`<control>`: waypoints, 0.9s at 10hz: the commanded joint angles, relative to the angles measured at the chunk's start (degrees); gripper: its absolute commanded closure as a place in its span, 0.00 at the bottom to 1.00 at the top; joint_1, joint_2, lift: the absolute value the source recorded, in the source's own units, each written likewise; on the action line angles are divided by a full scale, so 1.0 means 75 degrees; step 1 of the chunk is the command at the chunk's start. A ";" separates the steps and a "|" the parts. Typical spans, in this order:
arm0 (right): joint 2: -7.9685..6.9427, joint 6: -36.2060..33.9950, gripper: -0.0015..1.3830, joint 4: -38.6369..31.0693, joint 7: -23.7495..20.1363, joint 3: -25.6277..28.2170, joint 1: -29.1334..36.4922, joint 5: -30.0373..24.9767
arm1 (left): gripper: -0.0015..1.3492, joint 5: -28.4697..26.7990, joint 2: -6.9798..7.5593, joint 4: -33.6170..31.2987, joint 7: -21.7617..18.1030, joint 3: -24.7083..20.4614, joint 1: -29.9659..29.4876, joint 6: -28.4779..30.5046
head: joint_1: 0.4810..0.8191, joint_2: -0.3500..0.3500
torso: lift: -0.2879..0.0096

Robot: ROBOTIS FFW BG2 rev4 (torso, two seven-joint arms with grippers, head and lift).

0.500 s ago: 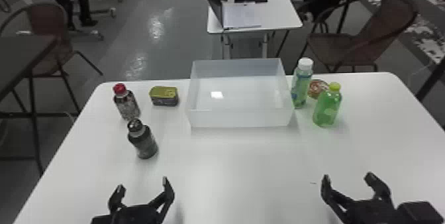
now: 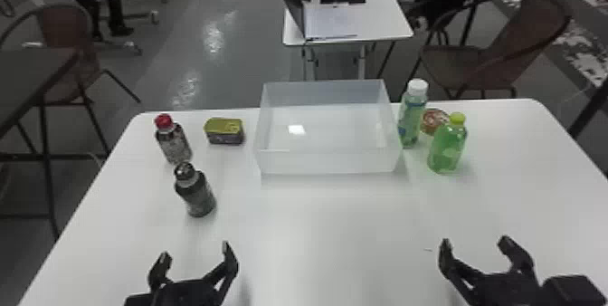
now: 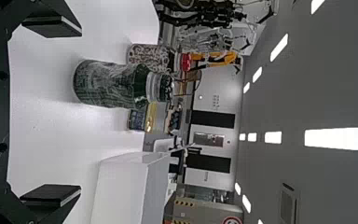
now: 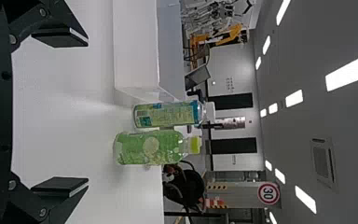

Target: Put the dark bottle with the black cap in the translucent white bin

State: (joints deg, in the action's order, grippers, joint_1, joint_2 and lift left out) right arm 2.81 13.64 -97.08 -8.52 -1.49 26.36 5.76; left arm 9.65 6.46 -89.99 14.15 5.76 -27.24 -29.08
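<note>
The dark round bottle with the black cap [image 2: 196,193] stands upright left of the middle of the frame, just up from the nearer hand, the black two-fingered left gripper [image 2: 194,255], whose fingers are wide apart.

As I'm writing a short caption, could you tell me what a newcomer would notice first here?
Probably the large translucent white bin, standing empty at the white table's far edge. Next, the vivid green bottle with the yellow-green cap to its right, and the dark bottle with the black cap standing nearer, on the left.
</note>
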 commanded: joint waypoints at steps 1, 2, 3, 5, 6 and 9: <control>0.0000 -0.0002 0.16 0.0030 -0.0024 0.0000 -0.0011 0.0018 | 0.09 0.0026 0.0005 0.0011 0.0000 0.0018 0.0000 -0.0013 | 0.63 0.64 | 0.65; 0.0000 -0.0002 0.16 0.0030 -0.0024 0.0000 -0.0011 0.0018 | 0.09 0.0049 0.0005 0.0046 -0.0012 0.0029 0.0023 -0.0013 | 0.63 0.64 | 0.65; 0.0000 -0.0002 0.16 0.0030 -0.0024 0.0000 -0.0011 0.0018 | 0.09 0.0155 0.0017 0.0128 -0.0117 0.0029 0.0105 0.0057 | 0.63 0.64 | 0.65; 0.0000 -0.0002 0.16 0.0030 -0.0024 0.0000 -0.0011 0.0029 | 0.09 0.0401 0.0040 0.0444 -0.0352 -0.0029 0.0398 0.0151 | 0.63 0.64 | 0.65; 0.0000 -0.0002 0.16 0.0042 -0.0024 0.0000 -0.0011 0.0041 | 0.09 0.0413 0.0064 0.0667 -0.0691 -0.0123 0.0656 0.0268 | 0.63 0.64 | 0.65; 0.0000 -0.0002 0.16 0.0065 -0.0035 0.0000 -0.0034 0.0064 | 0.09 0.0155 0.0052 0.1511 -0.1582 -0.0486 0.1558 0.0596 | 0.63 0.63 | 0.65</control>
State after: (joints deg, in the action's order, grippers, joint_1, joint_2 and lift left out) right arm 2.81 13.62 -96.62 -8.77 -1.49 26.11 6.18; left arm 11.55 6.91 -80.01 2.51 2.87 -16.95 -25.09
